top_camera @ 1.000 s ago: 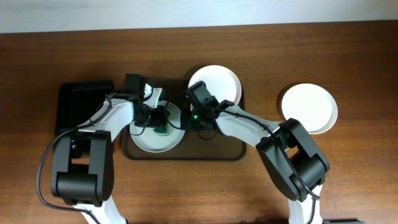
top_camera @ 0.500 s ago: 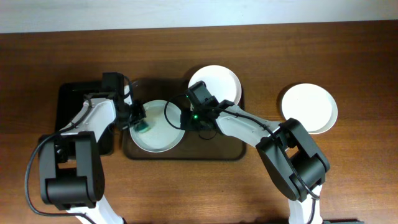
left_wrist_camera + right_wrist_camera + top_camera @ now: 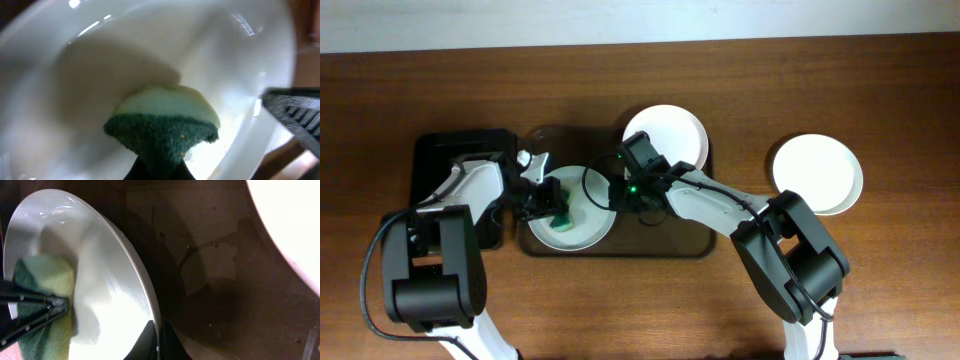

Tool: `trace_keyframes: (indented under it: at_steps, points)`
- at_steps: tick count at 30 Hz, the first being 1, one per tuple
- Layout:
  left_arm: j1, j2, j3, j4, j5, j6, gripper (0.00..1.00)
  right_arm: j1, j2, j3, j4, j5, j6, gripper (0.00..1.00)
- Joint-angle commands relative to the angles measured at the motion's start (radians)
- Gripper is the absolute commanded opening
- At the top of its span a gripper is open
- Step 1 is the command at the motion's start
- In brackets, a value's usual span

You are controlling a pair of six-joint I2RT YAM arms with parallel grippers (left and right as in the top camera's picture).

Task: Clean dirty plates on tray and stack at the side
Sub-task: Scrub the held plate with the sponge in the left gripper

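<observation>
Looking down from overhead, a dark-brown tray [image 3: 620, 248] sits mid-worktop [image 3: 880, 80] with a first plate [image 3: 588, 226] in its left half and a second plate [image 3: 672, 124] at its back right corner, overlapping the rim. A third plate [image 3: 817, 172] lies off the tray, well apart to the right on the bare wood, and a smaller black tray [image 3: 455, 150] lies just to the left of the brown one. The left pincer [image 3: 552, 208] is over the first plate, closed on a green sponge [image 3: 563, 217] that lies on the plate's surface. The right pincer [image 3: 618, 190] is at that plate's right edge. From the left wrist, the sponge shows a dark green scouring face under a pale foam layer, pressed into the plate's white hollow, with a finger of the other arm at the right rim. From the right wrist, the first plate is tilted, its rim pinched between the two closed fingers at the bottom of the view; the sponge lies inside it at left, and the second plate fills the upper right corner.
</observation>
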Motion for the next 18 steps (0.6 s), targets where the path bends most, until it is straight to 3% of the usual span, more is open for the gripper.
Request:
trace_keyframes:
  at_steps: [1,5,9,13,18]
  points:
    - [-0.006,0.098,-0.065,0.109,-0.054,0.067,0.0,-0.014,0.012,-0.003,-0.011,0.043,-0.003,0.04]
    - [-0.006,0.098,-0.065,0.219,-0.141,-0.054,0.01,-0.014,0.012,-0.003,-0.011,0.043,-0.003,0.04]
    - [-0.006,0.098,-0.06,0.24,-0.355,-0.136,0.01,-0.014,0.012,-0.003,-0.011,0.043,-0.003,0.04]
    - [-0.006,0.098,-0.028,0.08,-0.618,-0.333,0.0,-0.014,0.012,-0.003,-0.011,0.043,-0.003,0.04]
    - [-0.006,0.098,-0.021,-0.071,-0.679,-0.403,0.0,-0.014,0.012,-0.003,-0.011,0.043,-0.003,0.04]
